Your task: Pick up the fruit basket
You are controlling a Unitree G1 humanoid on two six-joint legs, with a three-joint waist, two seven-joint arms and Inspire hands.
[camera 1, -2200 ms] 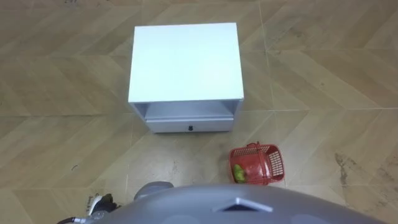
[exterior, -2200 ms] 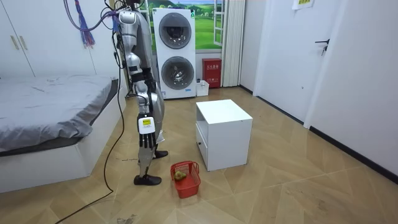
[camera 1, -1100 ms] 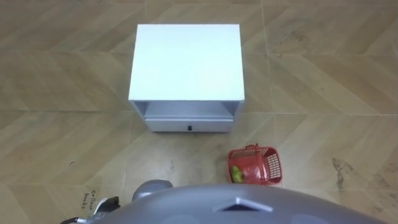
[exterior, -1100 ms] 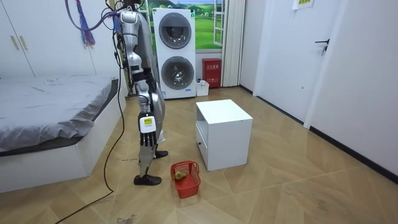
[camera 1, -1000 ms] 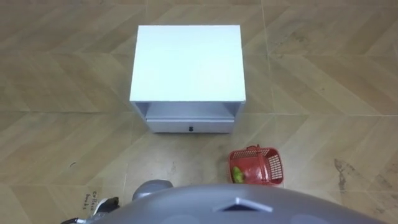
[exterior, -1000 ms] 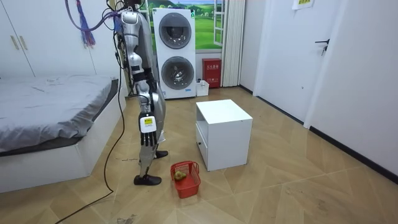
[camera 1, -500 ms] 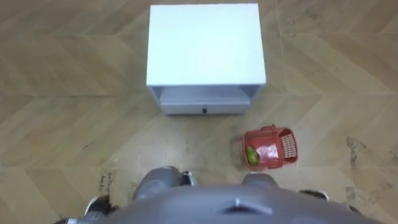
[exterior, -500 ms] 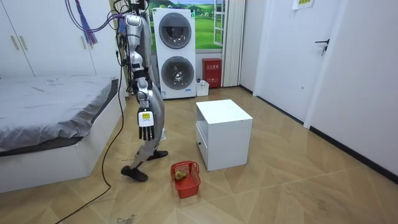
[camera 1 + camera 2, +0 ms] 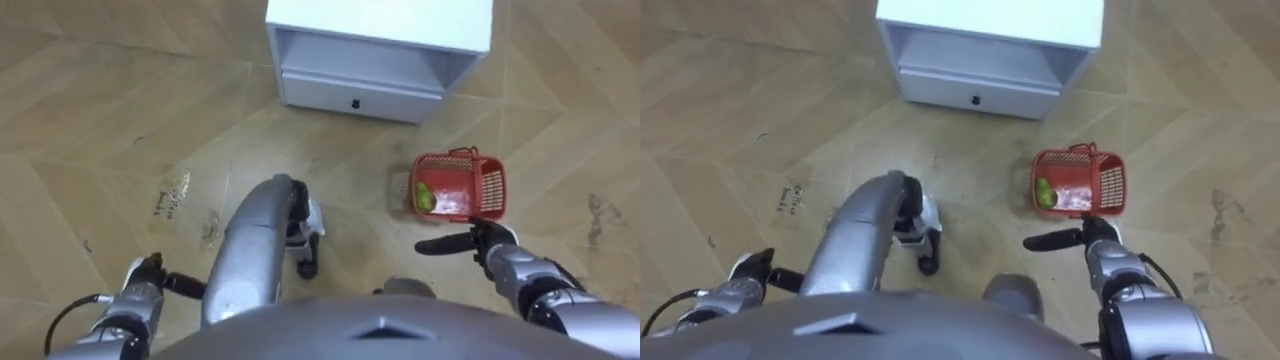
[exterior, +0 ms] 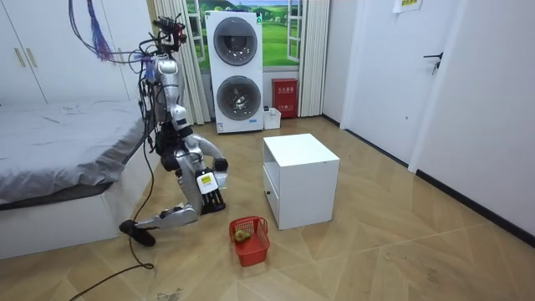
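Observation:
The red plastic fruit basket [image 9: 470,188] [image 9: 1090,180] [image 10: 250,240] stands upright on the wooden floor, a green fruit [image 9: 423,196] inside at its left end. My right hand [image 9: 488,246] [image 9: 1096,240] hovers just short of the basket's near side, apart from it, open, with a straight finger pointing left. My left hand [image 9: 148,283] [image 9: 748,271] hangs at the lower left, open and holding nothing. In the room view I kneel low in a lunge, one leg stretched back, with the right hand [image 10: 211,189] down beside the knee, left of the basket.
A white bedside cabinet [image 9: 376,25] [image 10: 301,180] with a shut drawer [image 9: 360,96] stands just beyond the basket. A bed [image 10: 58,167] lies behind me. A washer and dryer stack [image 10: 234,71] stands at the far wall.
I have sunk from standing into a low lunge with one leg back. The eye views dropped closer to the floor. The right hand came into view near the basket.

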